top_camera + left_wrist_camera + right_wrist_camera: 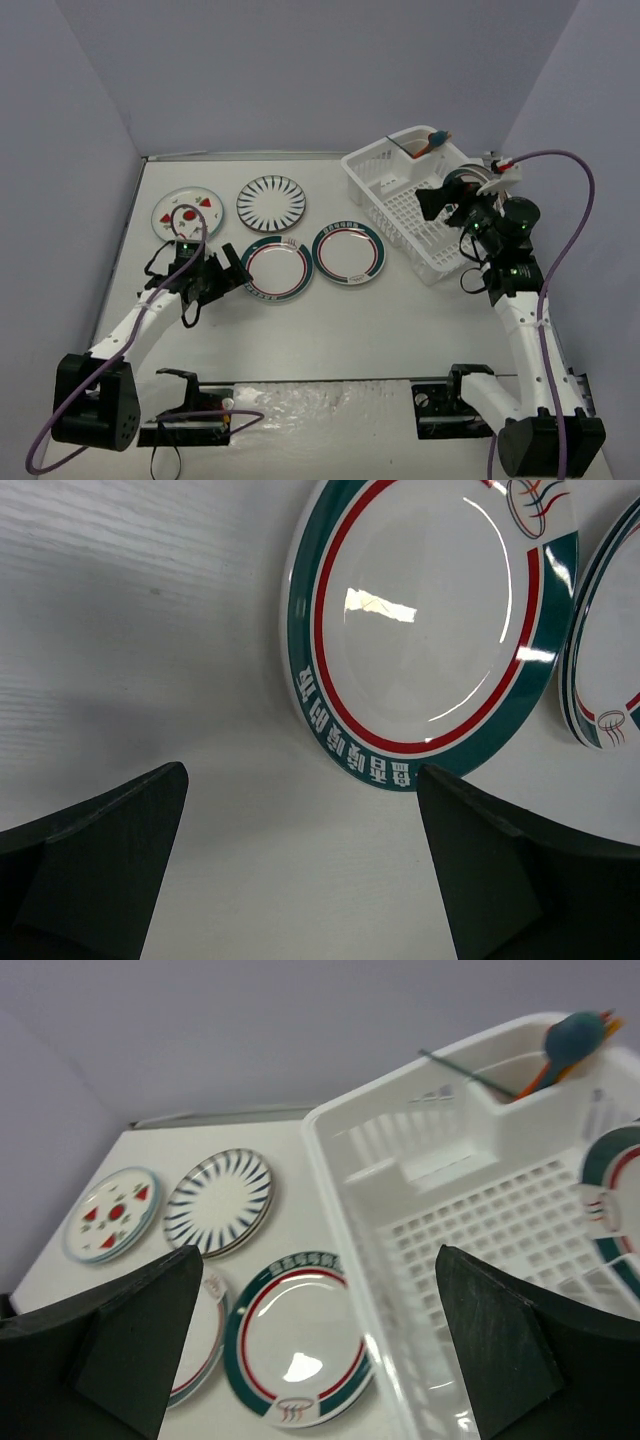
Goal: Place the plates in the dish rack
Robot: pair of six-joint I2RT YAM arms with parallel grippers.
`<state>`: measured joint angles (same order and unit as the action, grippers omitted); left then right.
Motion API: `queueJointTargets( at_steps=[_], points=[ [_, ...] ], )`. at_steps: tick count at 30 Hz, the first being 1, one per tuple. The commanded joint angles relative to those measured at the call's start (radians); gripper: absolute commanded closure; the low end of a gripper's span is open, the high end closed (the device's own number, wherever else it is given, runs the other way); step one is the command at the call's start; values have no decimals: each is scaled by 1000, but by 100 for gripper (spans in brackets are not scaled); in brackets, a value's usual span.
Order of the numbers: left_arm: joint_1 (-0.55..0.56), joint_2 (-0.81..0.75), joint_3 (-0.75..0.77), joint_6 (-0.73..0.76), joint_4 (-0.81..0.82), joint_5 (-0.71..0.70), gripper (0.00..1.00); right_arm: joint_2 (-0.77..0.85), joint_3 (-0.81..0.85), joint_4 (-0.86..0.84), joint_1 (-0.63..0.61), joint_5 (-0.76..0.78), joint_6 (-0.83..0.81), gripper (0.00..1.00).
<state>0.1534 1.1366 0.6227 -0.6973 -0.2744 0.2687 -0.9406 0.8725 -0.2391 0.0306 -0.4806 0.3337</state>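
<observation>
Farthest left of the dish rack (405, 205): strawberry plate (187, 212), flat on the table (330, 330); black radial-striped plate (271, 203) next toward the rack, also flat.

Left hand (302, 775) low over the table, fingers spread wide, nothing held; the rim of a green-and-red rimmed plate (430, 610) lies just ahead of the gap. A second rimmed plate (348, 251) lies just left of the rack.

Right hand (320, 1255) above the rack, wide, empty; one green-rimmed plate (612, 1185) stands on edge at the rack's right side.

Step, as judged: left hand takes the near rimmed plate. It lies flat, so work one finger under the lip and the other on top; close on the rim only; lift slowly; tilt upright before the rack; keep off the neighbouring plate.
</observation>
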Motion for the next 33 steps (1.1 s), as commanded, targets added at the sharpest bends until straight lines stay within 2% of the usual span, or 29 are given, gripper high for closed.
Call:
queueJointTargets(
  at_steps=[1, 4, 9, 19, 22, 28, 33],
  points=[
    [14, 99, -7, -126, 254, 101, 3, 67, -61, -137, -87, -127, 113, 0],
    [17, 157, -22, -150, 362, 117, 3, 102, -116, -170, -103, -159, 135, 0],
    [20, 247, -46, -171, 410, 139, 7, 137, -172, -200, -113, -202, 168, 0],
    [21, 366, -99, -229, 534, 164, 30, 152, -227, -232, -123, -219, 180, 0],
    [21, 386, -123, -250, 567, 156, 49, 143, -237, -234, -129, -220, 177, 0],
    [20, 377, -142, -270, 553, 163, 99, 128, -248, -223, -144, -223, 171, 0],
    [20, 235, -153, -268, 483, 158, 100, 85, -245, -224, -192, -219, 180, 0]
  ],
)
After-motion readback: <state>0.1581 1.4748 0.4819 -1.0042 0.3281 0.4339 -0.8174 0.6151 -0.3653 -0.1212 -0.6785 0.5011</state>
